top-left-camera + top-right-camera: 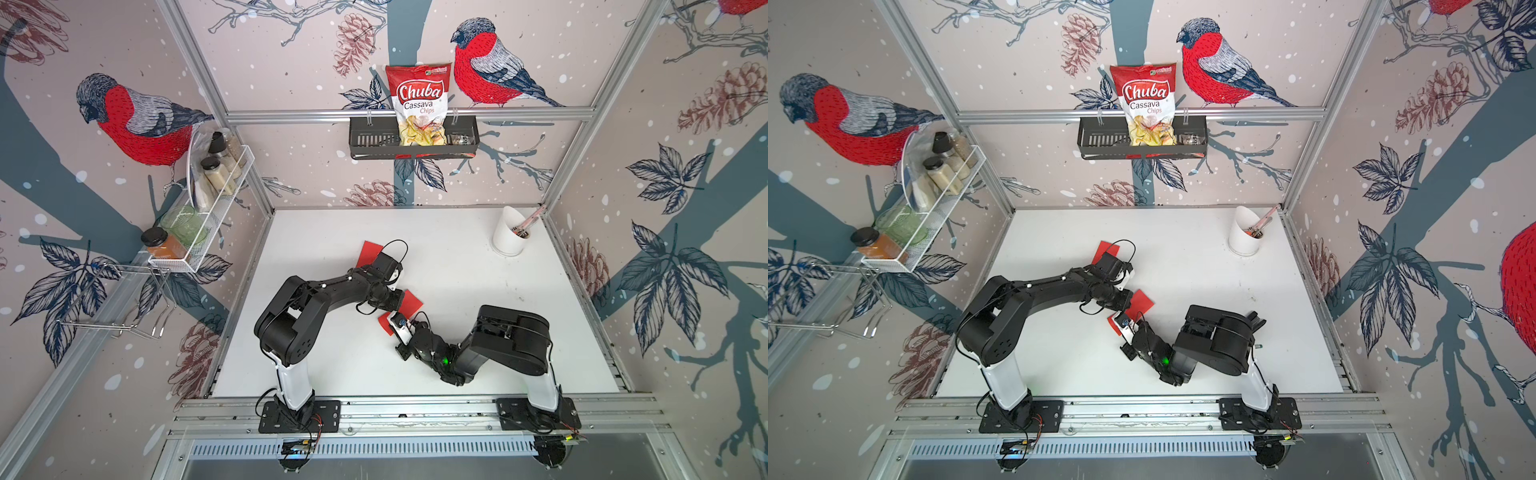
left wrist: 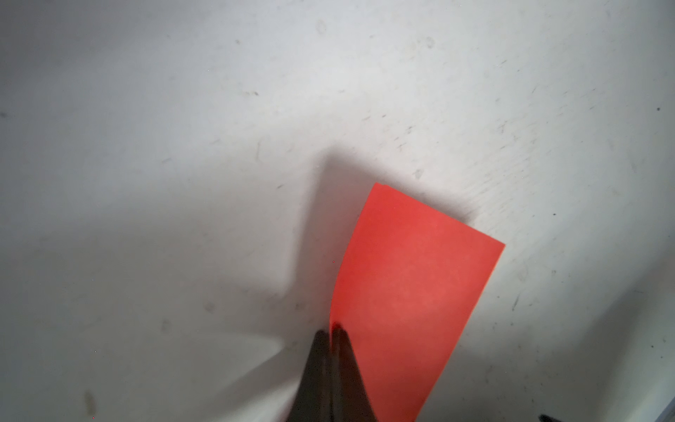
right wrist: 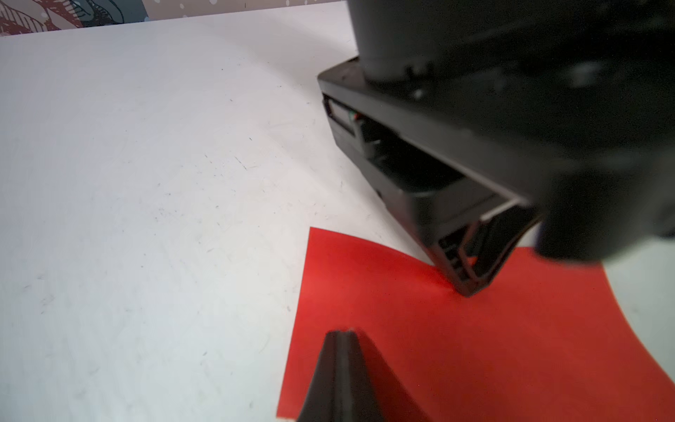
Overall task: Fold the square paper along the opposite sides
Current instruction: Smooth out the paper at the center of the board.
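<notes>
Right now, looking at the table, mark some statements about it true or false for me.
The paper is red. True.
The left hand and right hand are both shut. True.
The chips lie beside the paper. False: they stand in the basket on the back wall.
The cup is empty. False: a tool sticks out of it.

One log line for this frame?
left pincer: shut, tip at red paper edge | right pincer: shut, tip over paper | paper on white table
</notes>
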Action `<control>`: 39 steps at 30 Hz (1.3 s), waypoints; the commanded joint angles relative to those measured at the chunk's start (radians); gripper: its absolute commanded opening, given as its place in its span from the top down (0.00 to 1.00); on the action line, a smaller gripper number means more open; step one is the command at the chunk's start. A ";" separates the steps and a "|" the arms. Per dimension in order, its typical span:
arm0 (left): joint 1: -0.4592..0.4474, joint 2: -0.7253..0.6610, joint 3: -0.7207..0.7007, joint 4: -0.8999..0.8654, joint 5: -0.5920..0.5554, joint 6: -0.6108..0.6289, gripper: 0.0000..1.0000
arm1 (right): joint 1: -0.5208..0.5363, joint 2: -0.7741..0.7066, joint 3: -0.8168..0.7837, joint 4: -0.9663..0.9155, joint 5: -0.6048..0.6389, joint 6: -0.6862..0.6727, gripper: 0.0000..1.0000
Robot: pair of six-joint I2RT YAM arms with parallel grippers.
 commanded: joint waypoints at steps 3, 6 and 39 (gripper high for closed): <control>0.007 0.028 -0.015 -0.130 -0.165 -0.007 1.00 | 0.043 0.023 0.004 -0.288 -0.048 -0.006 1.00; 0.006 0.024 -0.012 -0.135 -0.170 -0.004 1.00 | 0.070 0.027 0.003 -0.293 -0.034 -0.007 1.00; 0.016 -0.214 -0.312 0.130 -0.160 -0.372 1.00 | -0.213 -0.114 0.129 -0.234 -0.042 0.196 1.00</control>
